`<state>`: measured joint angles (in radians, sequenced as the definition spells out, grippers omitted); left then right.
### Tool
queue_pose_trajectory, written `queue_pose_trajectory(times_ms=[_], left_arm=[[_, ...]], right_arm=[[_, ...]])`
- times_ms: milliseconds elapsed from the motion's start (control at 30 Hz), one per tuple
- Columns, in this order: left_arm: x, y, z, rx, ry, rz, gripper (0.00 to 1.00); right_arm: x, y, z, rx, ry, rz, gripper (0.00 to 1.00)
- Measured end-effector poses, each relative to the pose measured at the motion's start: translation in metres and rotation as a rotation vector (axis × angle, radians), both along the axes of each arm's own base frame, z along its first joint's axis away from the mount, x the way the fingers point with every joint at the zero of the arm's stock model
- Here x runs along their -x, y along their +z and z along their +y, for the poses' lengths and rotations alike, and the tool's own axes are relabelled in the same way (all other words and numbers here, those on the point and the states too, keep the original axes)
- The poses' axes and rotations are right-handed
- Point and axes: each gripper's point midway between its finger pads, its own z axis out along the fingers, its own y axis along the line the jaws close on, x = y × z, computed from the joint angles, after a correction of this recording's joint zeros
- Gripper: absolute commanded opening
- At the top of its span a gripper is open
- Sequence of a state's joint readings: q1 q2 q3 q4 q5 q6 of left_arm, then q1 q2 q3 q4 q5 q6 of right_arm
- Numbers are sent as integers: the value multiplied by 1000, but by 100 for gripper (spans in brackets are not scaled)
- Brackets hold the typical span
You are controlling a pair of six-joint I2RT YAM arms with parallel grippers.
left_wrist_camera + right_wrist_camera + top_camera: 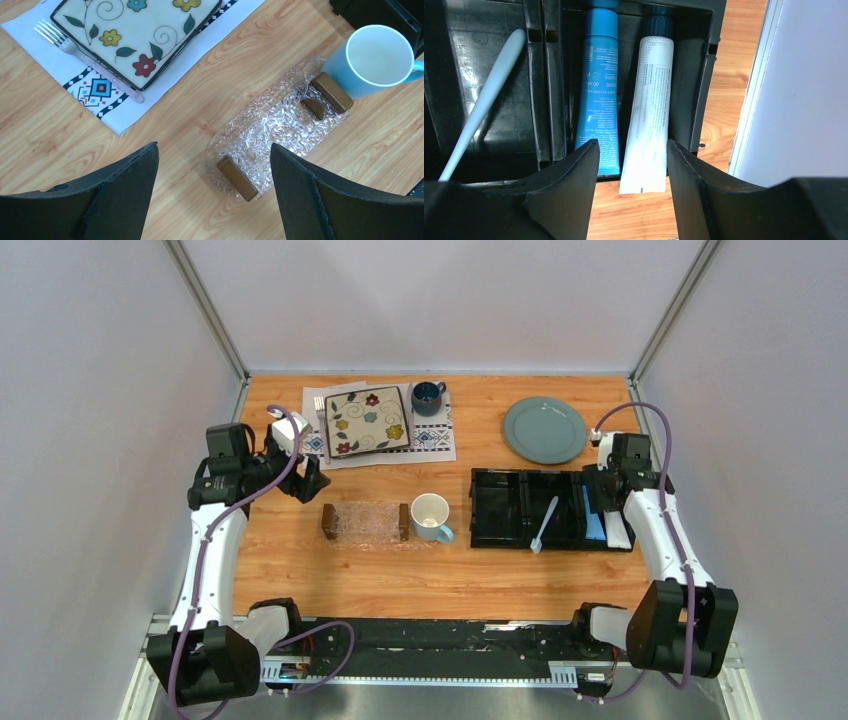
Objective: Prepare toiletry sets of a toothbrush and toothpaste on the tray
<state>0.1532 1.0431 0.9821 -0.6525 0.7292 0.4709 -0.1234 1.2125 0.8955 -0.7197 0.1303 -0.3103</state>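
The clear textured tray with brown wooden ends lies left of centre with nothing on it, and also shows in the left wrist view. My left gripper hangs open over the table behind the tray's left end, holding nothing. The pale toothbrush lies in the black organizer. In the organizer's right compartment lie a blue tube and a whitish tube, whose tail sticks out over the edge. My right gripper is open, its jaws on either side of the whitish tube's tail.
A white mug with a blue handle stands against the tray's right end. At the back lie a placemat with a floral square plate, a fork, a dark mug and a teal plate. The right wall is close to the organizer.
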Motion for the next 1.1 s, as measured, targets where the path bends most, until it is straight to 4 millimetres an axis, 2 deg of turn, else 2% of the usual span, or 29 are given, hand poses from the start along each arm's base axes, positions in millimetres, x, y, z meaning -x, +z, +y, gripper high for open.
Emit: queue_pose_trajectory(times_ms=[200, 467, 700, 1100], left_arm=[[-2, 1, 1, -3, 3, -8, 89], [-2, -3, -3, 11, -19, -20, 89], [0, 0, -11, 41, -61, -27, 89], [2, 1, -18, 72, -102, -27, 89]], right_arm=[[-1, -5, 1, -13, 4, 14, 61], [-6, -24, 16, -100, 47, 78, 61], [-19, -30, 23, -155, 66, 103, 60], [-17, -33, 28, -201, 132, 122, 56]])
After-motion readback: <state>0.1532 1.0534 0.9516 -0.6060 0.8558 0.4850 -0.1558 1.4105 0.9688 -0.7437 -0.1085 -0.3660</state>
